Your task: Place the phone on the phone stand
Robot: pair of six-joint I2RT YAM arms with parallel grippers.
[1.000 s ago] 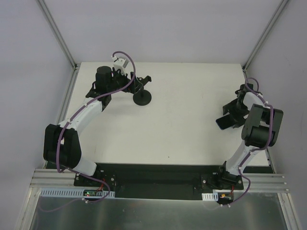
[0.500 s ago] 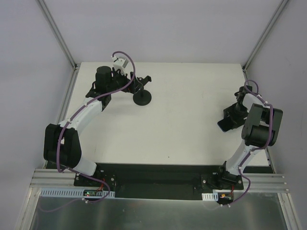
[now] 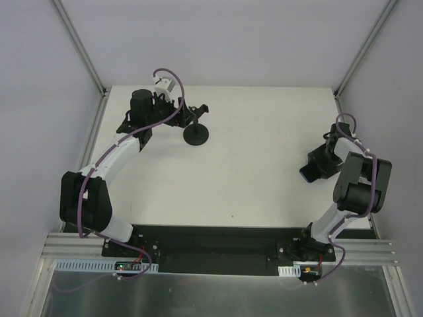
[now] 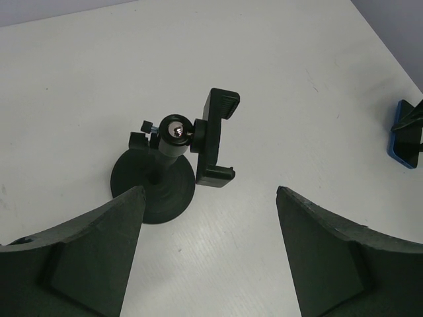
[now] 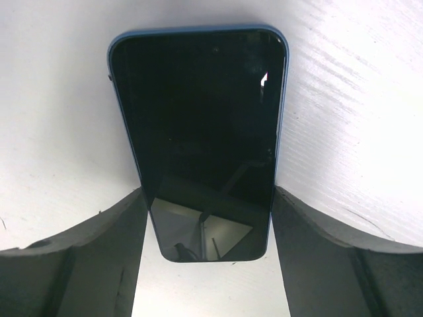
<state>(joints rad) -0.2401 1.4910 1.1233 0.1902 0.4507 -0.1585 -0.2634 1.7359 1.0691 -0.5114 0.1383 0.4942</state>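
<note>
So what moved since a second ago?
The right arm pulled its elbow back toward its base, and the right tool settled around the phone; its fingers now touch the phone's long sides. The phone hardly shifted. The left arm, the open left tool and the stand stayed put.

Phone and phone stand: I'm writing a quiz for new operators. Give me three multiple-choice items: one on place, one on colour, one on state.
1. The phone is at the table's: A left side; B right side; C middle.
2. Its rim is: A blue; B red; C white.
3. The phone stand's cradle is: A holding the phone; B holding a card; C empty.

B: the top view shows it far right.
A: the right wrist view shows a blue edge.
C: the left wrist view shows nothing in it.
</note>
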